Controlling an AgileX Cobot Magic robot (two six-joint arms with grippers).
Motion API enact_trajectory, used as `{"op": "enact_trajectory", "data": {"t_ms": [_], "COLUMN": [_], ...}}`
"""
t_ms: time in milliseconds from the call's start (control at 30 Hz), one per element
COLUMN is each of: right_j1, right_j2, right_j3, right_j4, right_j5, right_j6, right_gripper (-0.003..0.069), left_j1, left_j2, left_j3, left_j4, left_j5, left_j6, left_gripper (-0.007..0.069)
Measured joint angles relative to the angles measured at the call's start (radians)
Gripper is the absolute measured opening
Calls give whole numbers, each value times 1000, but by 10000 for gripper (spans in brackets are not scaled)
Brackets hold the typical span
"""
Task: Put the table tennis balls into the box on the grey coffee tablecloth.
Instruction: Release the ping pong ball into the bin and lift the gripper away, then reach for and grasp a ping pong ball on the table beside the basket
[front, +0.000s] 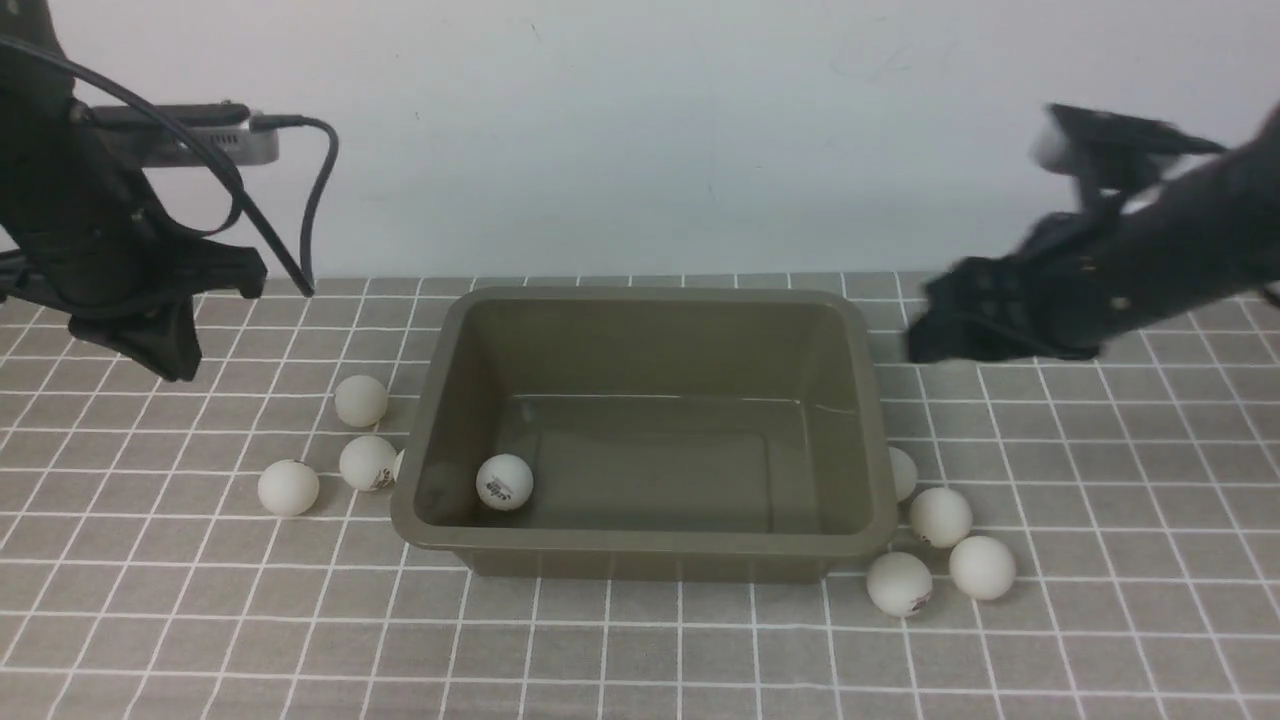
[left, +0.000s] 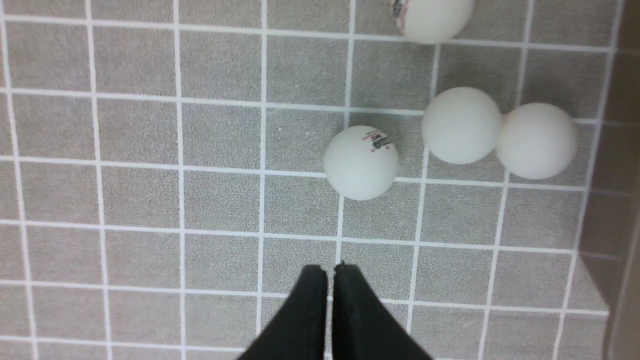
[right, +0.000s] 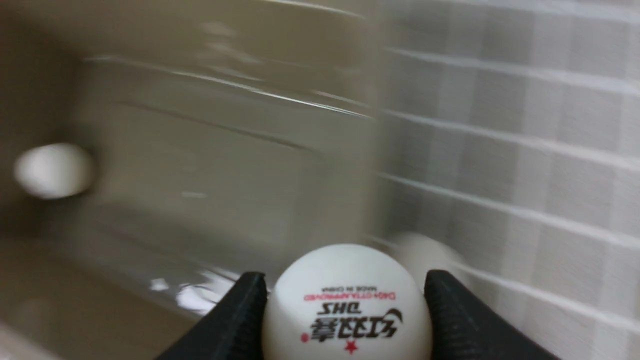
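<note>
The olive-brown box (front: 440, 420) stands mid-cloth on the grey coffee tablecloth (front: 640, 650), with one table tennis ball (front: 504, 482) inside. Several balls lie left of it, such as one at the far end (front: 360, 400), and several lie right of it, such as one near the front (front: 940, 516). My left gripper (front: 165, 350) hangs shut and empty above the cloth left of the box; its tips (left: 330, 267) are short of a logo ball (left: 361, 162). My right gripper (front: 930, 340), blurred, is raised by the box's far right corner. It is shut (right: 345, 275) on a printed ball (right: 346, 305).
A white wall runs along the back. A grey device with a black cable (front: 200, 135) is mounted on my left arm. The box's wall (left: 622, 280) edges the left wrist view. The right wrist view shows the box's inside (right: 200, 165), blurred.
</note>
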Motion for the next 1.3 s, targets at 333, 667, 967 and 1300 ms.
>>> {"op": "enact_trajectory", "data": {"t_ms": [333,667,967,1300], "right_j1": [132,105,10,-200], "right_j2": [132,12,-160,-167], "right_j3": [-111,-200,-203,-26], "right_j4": [11,-123,-237,-301], "right_j5": [56,221,382,482], "right_j6": [-29,-5,83,142], "right_gripper": [553,613,508,309], "left_j1": [-8,-20,-20,-35], "left_j2": [173,275,360,256], "left_j3": [0,0,-5,-152], "left_j4": [-28,-50,-38,16], "left_j5": [-41,-135,-159,-23], "left_j6": [20,92,99,63], "left_gripper": [369,568,334,345]}}
